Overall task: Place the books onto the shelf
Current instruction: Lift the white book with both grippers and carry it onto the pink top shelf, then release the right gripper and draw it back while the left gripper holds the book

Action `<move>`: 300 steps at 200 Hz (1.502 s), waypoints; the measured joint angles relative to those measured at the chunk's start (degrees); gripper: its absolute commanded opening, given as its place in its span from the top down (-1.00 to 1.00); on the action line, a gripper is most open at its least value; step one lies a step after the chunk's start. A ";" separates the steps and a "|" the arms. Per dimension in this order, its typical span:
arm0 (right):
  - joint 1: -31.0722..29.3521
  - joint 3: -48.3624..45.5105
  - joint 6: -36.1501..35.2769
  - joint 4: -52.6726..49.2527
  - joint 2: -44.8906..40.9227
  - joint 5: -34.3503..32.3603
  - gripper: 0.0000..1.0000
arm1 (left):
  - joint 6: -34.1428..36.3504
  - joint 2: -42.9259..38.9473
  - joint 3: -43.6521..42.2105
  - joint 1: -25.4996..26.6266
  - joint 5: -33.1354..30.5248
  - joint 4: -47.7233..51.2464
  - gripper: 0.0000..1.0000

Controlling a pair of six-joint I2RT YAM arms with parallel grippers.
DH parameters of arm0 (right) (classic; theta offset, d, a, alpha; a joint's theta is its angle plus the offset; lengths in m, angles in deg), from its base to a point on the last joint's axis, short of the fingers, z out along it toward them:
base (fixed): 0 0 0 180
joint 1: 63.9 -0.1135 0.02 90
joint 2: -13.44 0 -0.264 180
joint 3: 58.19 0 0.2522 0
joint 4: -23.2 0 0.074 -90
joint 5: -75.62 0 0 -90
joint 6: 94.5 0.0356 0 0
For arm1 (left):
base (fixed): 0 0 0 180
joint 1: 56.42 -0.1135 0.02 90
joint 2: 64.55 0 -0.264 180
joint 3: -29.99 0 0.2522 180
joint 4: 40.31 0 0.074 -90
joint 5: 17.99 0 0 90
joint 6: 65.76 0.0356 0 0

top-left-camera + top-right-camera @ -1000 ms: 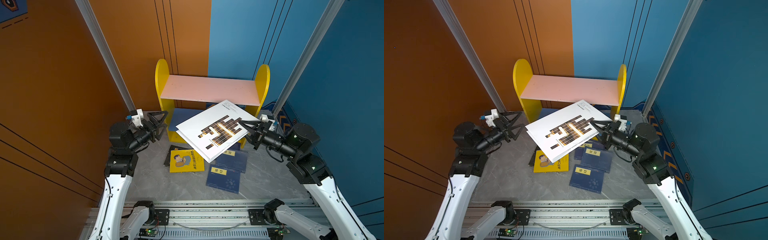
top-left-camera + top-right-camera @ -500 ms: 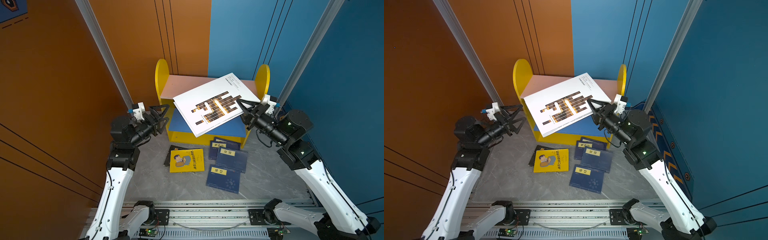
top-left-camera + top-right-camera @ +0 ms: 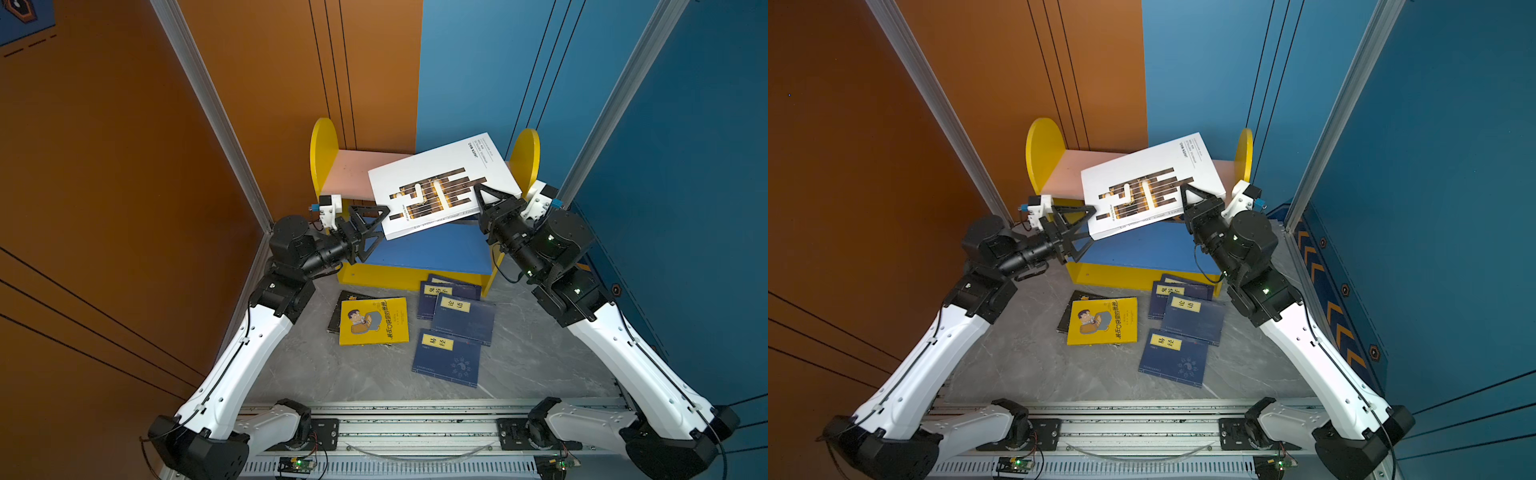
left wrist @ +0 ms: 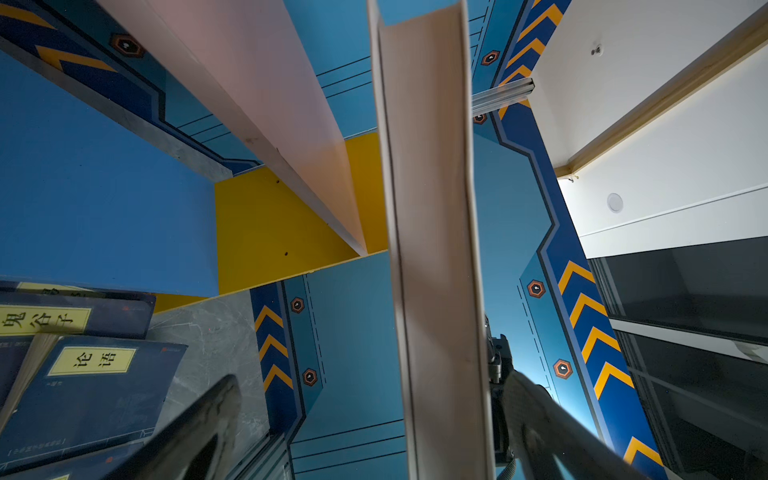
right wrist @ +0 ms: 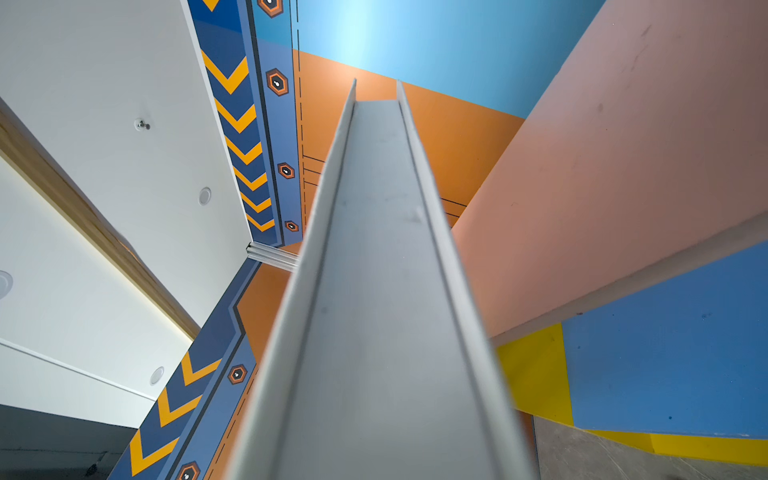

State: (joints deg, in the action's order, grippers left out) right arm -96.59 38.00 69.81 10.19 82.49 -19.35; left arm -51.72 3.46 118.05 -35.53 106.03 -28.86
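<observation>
1. White book (image 3: 444, 183): held in the air, tilted, cover with dark bars facing up. In both top views its far part lies over the right half of the pink board (image 3: 347, 174), and its near left corner juts out above the blue board (image 3: 432, 249). Whether it touches the pink board cannot be told.
2. Right gripper (image 3: 487, 203): clenched on the right edge of the white book, 1 finger on the cover. The right wrist view shows the book's edge (image 5: 374, 291) running straight out from the jaws.
3. Left gripper (image 3: 384, 224): spread wide and grasping nothing, at the book's near left corner. In the left wrist view the page edge (image 4: 432, 249) passes between the 2 fingers (image 4: 199, 428), closer to 1 of them.
4. Shelf (image 3: 323, 145): against the back wall, yellow side panels upright. No book lies on the blue board.
5. Floor (image 3: 307, 370), in front of the shelf: yellow book (image 3: 373, 321) lying on the black book (image 3: 345, 297), of which only a strip shows.
6. Just beside these, 4 navy books (image 3: 463, 318) lie flat and overlapping, the farthest touching the shelf's base.
</observation>
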 measured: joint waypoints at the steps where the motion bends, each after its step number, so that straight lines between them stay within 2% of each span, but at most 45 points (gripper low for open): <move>1: 0.00 0.00 0.00 0.07 0.07 -0.07 0.86 | -0.07 0.20 0.11 0.13 -0.02 -0.11 -0.90; 25: -0.11 -0.33 0.02 1.57 1.60 -1.92 0.87 | -0.15 2.99 2.38 1.55 -0.17 -1.40 -0.75; 28: -0.15 -0.48 0.02 1.81 1.73 -2.29 0.86 | -0.31 3.23 2.64 1.66 -0.17 -1.53 -0.65; 48: -0.28 -1.46 0.04 3.15 2.21 -4.00 0.85 | -0.44 4.87 4.57 1.75 -0.15 -2.49 -0.40; 78: -0.31 -1.66 0.59 5.07 3.17 -5.84 0.68 | 0.90 8.48 8.96 1.64 0.17 -1.66 0.06; 85: -0.31 -1.66 0.55 5.29 3.17 -6.14 0.64 | 1.60 9.40 10.05 1.64 0.37 -0.66 0.12; 97: -0.13 -1.66 0.48 5.33 3.17 -6.73 0.50 | 2.75 10.99 12.33 1.53 0.72 1.57 0.18; 118: 0.87 -1.66 0.04 3.91 3.10 -6.82 0.08 | 4.68 13.64 16.81 0.68 2.27 4.98 0.33; 141: 3.13 -1.57 -0.90 -2.01 2.78 -4.55 -0.50 | 5.51 16.24 21.59 -1.03 4.83 6.36 0.34; 168: 7.65 -1.49 -2.36 -11.45 0.13 -0.52 -0.77 | 6.12 20.15 27.39 -3.02 7.82 8.39 0.34; 199: 12.81 -1.49 -5.70 -19.93 -6.97 2.60 -0.86 | 6.80 25.57 34.16 -3.63 10.21 12.33 0.32; 240: 20.44 -1.27 -11.69 -25.57 -14.69 3.76 -0.93 | 5.40 29.83 38.03 -3.34 10.60 14.23 0.31; 266: 22.88 0.28 -15.56 -26.75 -13.81 5.46 -0.95 | 2.54 31.76 38.82 -2.56 9.25 12.81 0.33; 300: 25.35 3.69 -20.57 -27.78 -7.78 9.44 -0.97 | 0.59 34.80 42.45 -1.29 5.73 12.83 0.37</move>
State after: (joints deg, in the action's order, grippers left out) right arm -71.24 41.70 49.24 -17.59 74.71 -9.91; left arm -51.13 38.26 160.50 -36.82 111.76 -16.03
